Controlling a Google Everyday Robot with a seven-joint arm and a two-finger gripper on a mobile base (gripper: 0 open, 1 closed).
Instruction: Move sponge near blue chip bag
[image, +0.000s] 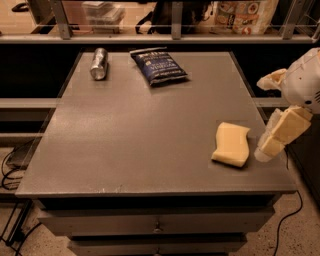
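The pale yellow sponge (231, 144) lies flat near the front right of the grey table (130, 130). The dark blue chip bag (159, 65) lies at the back of the table, a little left of centre, far from the sponge. My gripper (262, 118) hangs at the table's right edge, just right of the sponge and apart from it. It is open and empty; one pale yellow finger (281, 132) points down toward the table edge beside the sponge.
A silver can (99, 63) lies on its side at the back left, left of the chip bag. A shelf rail with packaged goods runs behind the table. Cables lie on the floor at the left and right.
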